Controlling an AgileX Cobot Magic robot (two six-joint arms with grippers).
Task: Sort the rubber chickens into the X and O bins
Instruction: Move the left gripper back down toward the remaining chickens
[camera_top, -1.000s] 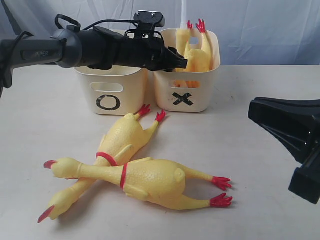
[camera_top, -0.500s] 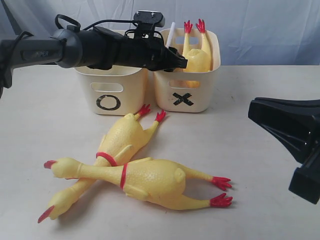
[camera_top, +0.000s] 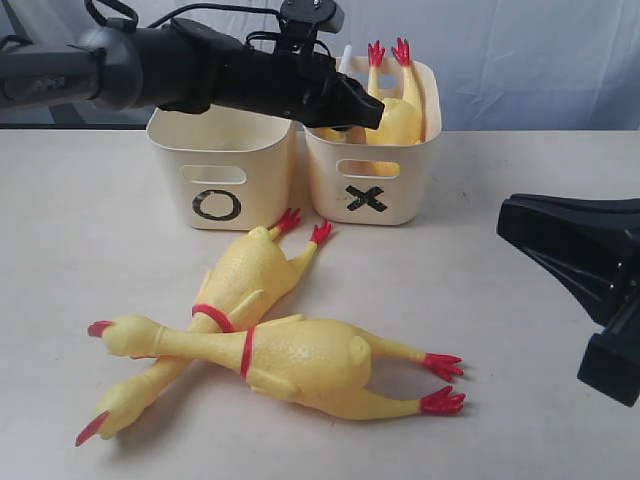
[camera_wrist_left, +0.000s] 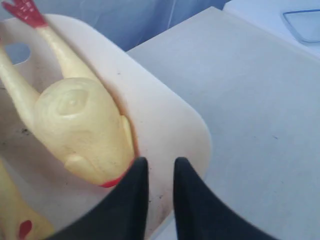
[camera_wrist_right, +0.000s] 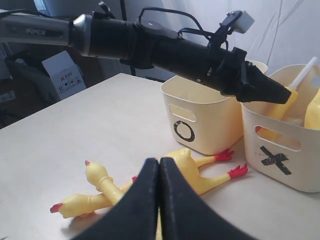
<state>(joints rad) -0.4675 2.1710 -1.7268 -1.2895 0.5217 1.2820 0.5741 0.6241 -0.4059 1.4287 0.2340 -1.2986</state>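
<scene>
Two cream bins stand side by side at the back, the O bin (camera_top: 220, 170) and the X bin (camera_top: 368, 170). A yellow rubber chicken (camera_top: 397, 105) rests head-down in the X bin with its red feet sticking up. Its body (camera_wrist_left: 80, 125) shows in the left part of the left wrist view. My left gripper (camera_top: 372, 115) hovers over that bin's rim (camera_wrist_left: 175, 115), slightly open, holding nothing. Two more chickens lie crossed on the table, one (camera_top: 250, 285) under the other (camera_top: 300, 360). My right gripper (camera_top: 520, 225) stays raised at the right, shut and empty.
The left arm (camera_top: 200, 70) stretches over the O bin from the left. Another yellow piece (camera_wrist_right: 280, 107) and a white stick (camera_top: 345, 58) also sit in the X bin. A cardboard box (camera_wrist_right: 65, 75) stands beyond the table.
The chicken in the X bin has stayed still. The left arm has lifted a little above the bins. The right arm and table chickens stayed still.
</scene>
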